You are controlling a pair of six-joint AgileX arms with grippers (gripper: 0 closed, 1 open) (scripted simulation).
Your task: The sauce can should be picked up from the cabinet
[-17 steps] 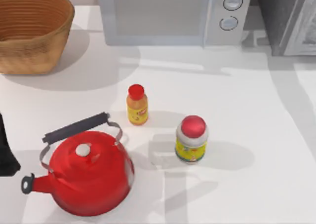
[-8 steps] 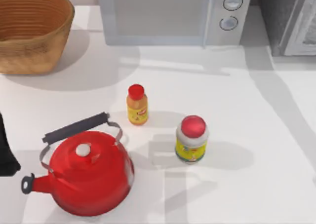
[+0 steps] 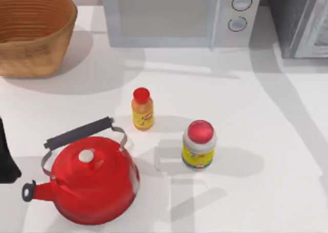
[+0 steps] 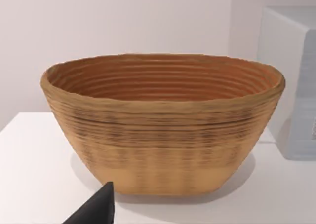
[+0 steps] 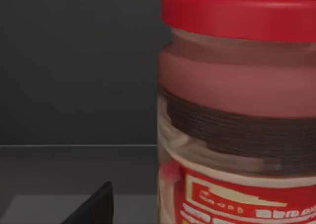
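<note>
The white counter [image 3: 241, 104] carries everything, and the microwave [image 3: 174, 15] at its back edge is taken as the landmark. To the right of the microwave, at the counter's far right corner, the grey cabinet [image 3: 300, 20] is seen with its pale panel swung aside, presumably so that its inside can be reached. To the left of the microwave a woven basket [image 3: 31, 30] is set; the same basket is faced by the left wrist camera, which suggests the left arm is parked near the counter's left edge. Its hand [image 4: 96, 211] is glimpsed as a single dark fingertip, so whether it is apart or together cannot be told.

In front of the microwave and toward the left, a red kettle [image 3: 92, 179] stands with its handle raised. A yellow-labelled jar [image 3: 199, 146] with a red cap and a slim orange bottle [image 3: 142, 109] are placed between kettle and microwave, clear of the cabinet.

The sauce can [image 5: 237, 115] is seen very close in the right wrist view, upright against a dark inner wall on a grey shelf floor, so it is judged to stand inside the cabinet. The right hand [image 5: 96, 209] is brought up just beside it for a grasp; its state cannot be told.
</note>
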